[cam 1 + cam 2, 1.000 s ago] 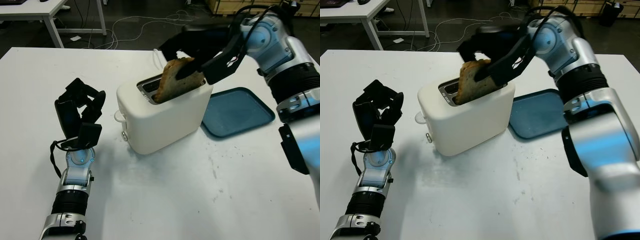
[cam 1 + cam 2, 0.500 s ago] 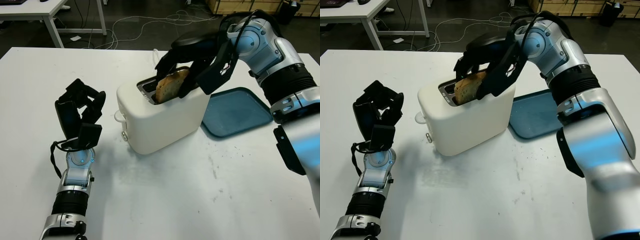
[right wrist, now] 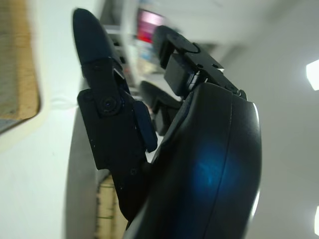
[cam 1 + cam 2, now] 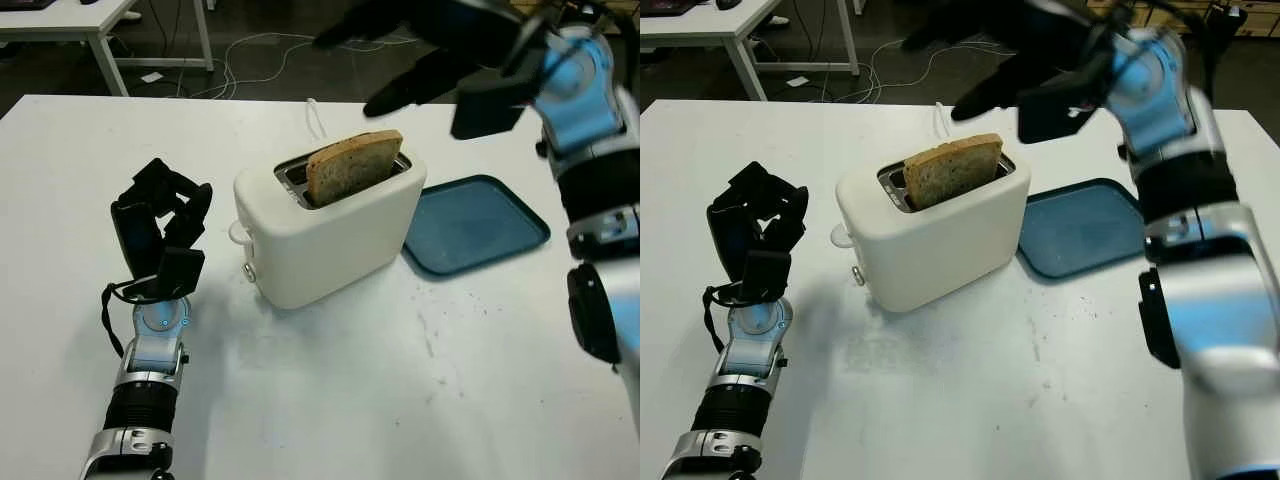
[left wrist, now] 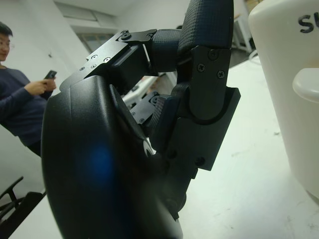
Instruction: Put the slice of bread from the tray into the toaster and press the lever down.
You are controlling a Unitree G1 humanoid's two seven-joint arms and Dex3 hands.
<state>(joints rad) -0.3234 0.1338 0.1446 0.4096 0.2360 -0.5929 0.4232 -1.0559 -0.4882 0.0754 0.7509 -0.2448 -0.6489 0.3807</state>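
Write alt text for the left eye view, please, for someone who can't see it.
A slice of bread stands in a white toaster on a white table. The right hand is open above; the left hand is curled beside the toaster.

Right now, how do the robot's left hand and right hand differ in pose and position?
The left hand stands upright near the table, beside the toaster, fingers curled; the right hand is raised high above and behind the toaster, open. The left hand is at the toaster's lever end; the right is above the bread. Neither holds anything.
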